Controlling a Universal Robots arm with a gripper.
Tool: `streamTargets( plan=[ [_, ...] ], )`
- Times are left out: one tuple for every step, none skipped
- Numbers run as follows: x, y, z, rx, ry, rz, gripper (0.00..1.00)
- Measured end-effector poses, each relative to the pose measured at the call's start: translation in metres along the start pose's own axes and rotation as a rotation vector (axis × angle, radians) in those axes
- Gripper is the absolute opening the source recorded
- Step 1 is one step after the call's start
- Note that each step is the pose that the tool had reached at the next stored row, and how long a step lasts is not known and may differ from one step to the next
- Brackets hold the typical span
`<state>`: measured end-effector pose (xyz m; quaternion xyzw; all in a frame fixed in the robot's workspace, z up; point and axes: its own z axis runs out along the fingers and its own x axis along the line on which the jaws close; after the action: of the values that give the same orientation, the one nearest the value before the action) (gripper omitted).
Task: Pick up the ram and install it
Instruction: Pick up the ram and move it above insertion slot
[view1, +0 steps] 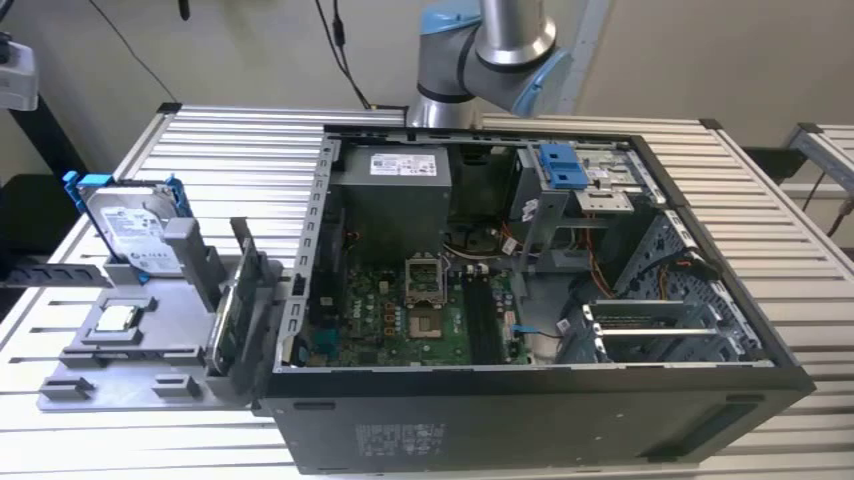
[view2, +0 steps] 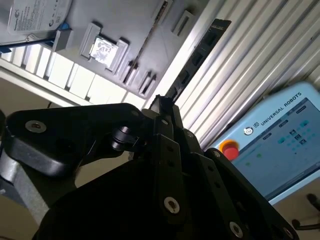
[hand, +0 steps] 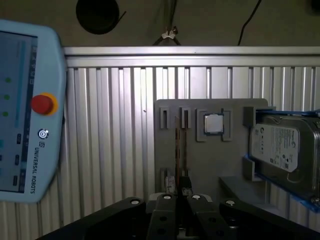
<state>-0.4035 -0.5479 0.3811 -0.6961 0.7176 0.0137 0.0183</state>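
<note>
Claw (view2: 161, 106): clamped on ram (view2: 197, 52). Dark chip-lined stick jutting from its tip, aloft above slatted table (hand: 110, 130), seen against grey parts holder (hand: 210, 160) in first wrist view.

Fixture plate (view1: 80, 385) at exterior view's left of computer case (view1: 534, 420); hard drive (view1: 134, 225), ram (view2: 197, 52) upright on plate.

slatted table (view1: 214, 150) bears computer case (view1: 534, 425), grey tray (view1: 127, 375).
</note>
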Motion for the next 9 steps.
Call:
streamTargets(
  plan=[
    [0.0,0.0,-0.0008,0.0,-0.0001,0.0,0.14],
    [-0.0001,0.0,-0.0017,-0.0001,-0.0001,0.0,0.14],
    [-0.0001,0.0,-0.0025,0.0,-0.0003,0.0,0.14],
    [-0.0001,0.0,-0.0033,-0.0001,-0.0003,0.0,0.14],
    [-0.0002,0.0,-0.0041,0.0,-0.0004,0.0,0.14],
    [-0.0002,0.0,-0.005,-0.0001,-0.0004,0.0,0.14],
    [-0.0002,-0.0001,-0.0059,-0.0001,-0.0004,0.0,0.14],
    [-0.0003,-0.0001,-0.0068,0.0,-0.0006,0.0,0.14],
    [-0.0003,-0.0001,-0.0076,0.0,-0.0007,0.0,0.14]
  ],
)
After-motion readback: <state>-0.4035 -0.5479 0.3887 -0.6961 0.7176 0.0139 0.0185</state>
